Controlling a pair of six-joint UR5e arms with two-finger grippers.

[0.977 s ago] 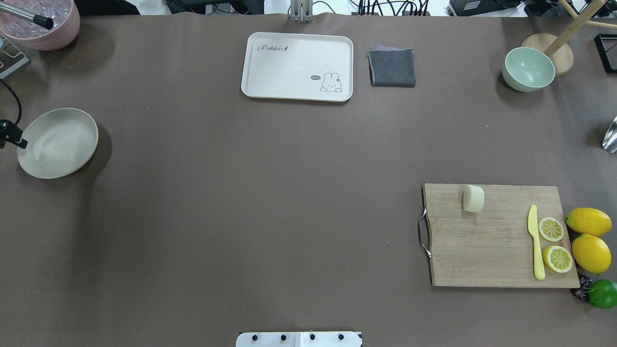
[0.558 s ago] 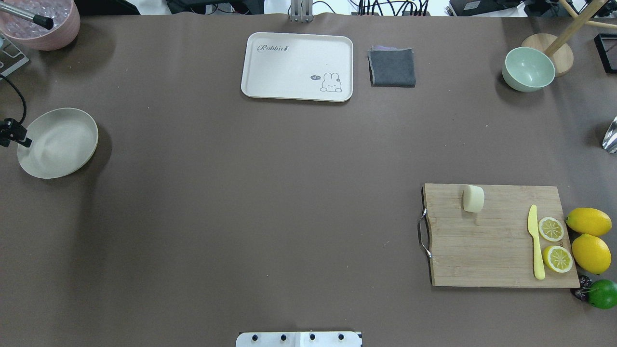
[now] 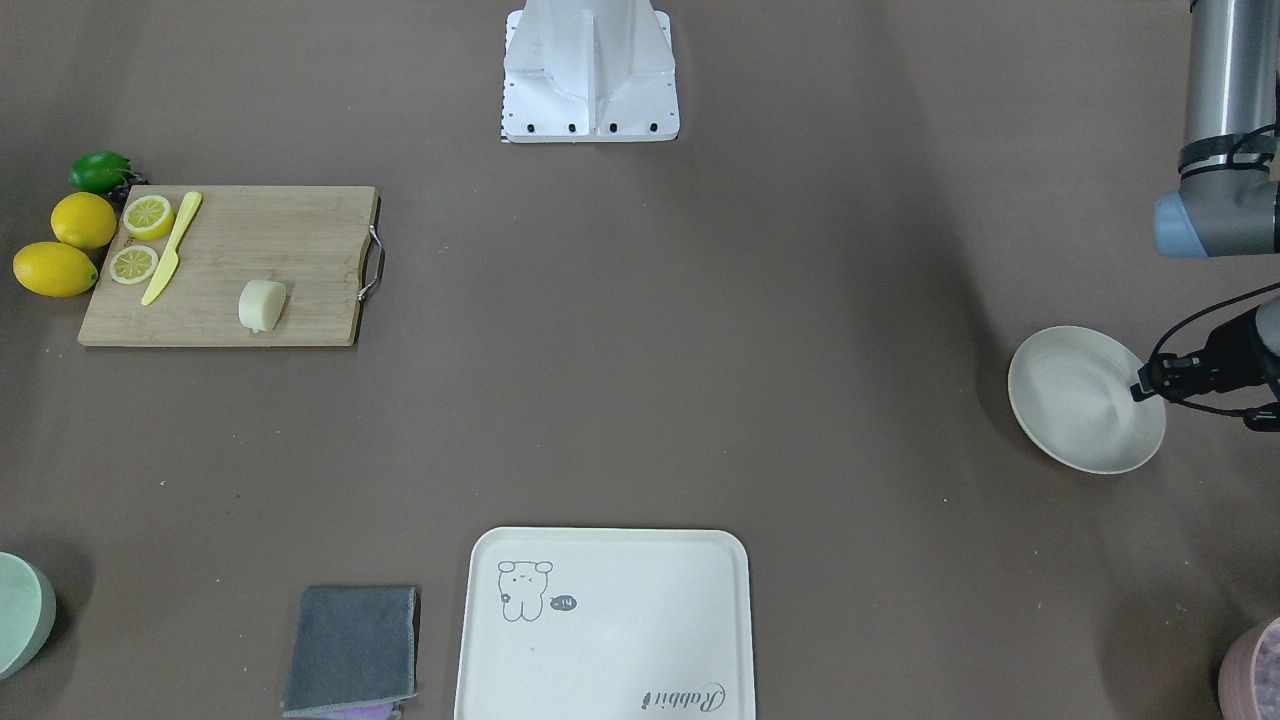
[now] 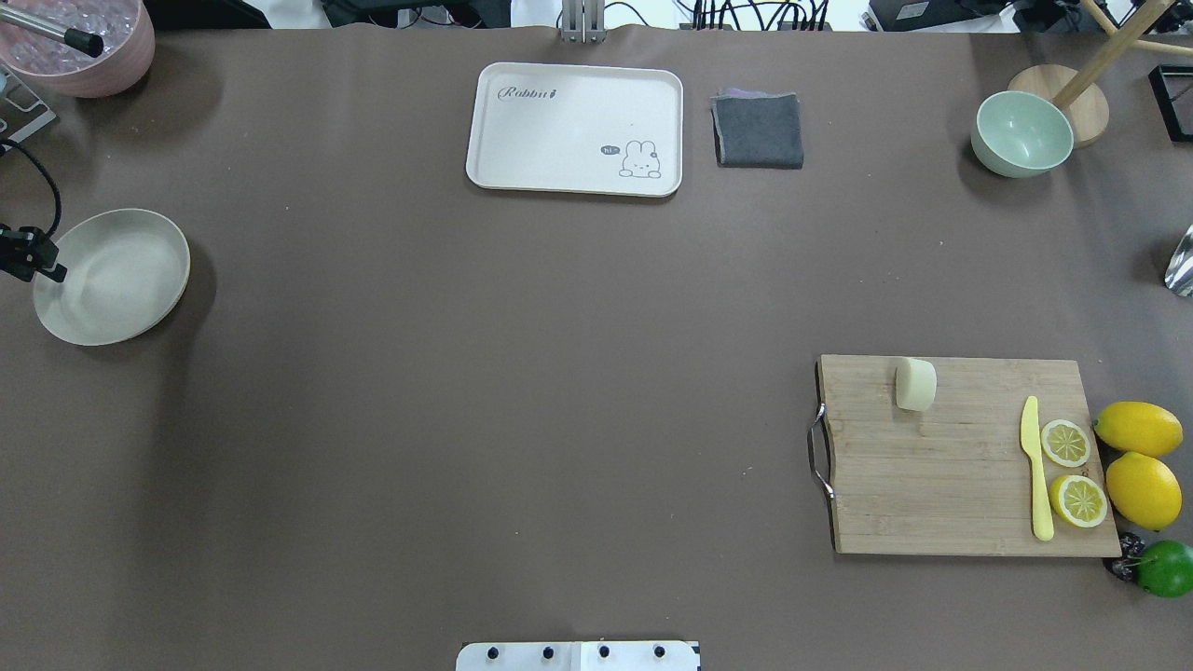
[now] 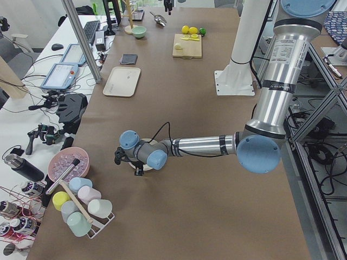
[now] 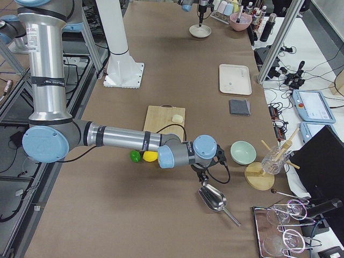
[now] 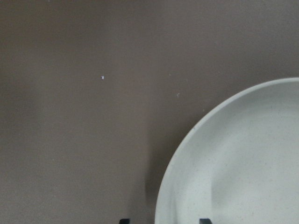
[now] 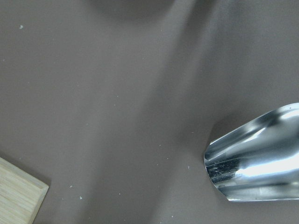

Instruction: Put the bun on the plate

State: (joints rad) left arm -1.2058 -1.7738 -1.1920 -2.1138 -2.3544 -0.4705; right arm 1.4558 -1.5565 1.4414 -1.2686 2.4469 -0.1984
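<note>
The pale cream bun lies on the far left part of a wooden cutting board, on the table's right side; it also shows as the bun. The round cream plate sits at the table's left edge, with nothing in it. My left gripper hangs over the plate's left rim. Its fingertips stand apart with the plate's rim between them. My right gripper points down over bare table beside a metal scoop, far right of the bun. I cannot tell whether it is open or shut.
A yellow knife, two lemon slices, two lemons and a lime lie at the board's right end. A cream tray, grey cloth and green bowl line the far side. A pink bowl stands far left.
The black part of my left arm at the view's left edge has crept slightly right, over the plate's rim. The bun and everything else stay put.
</note>
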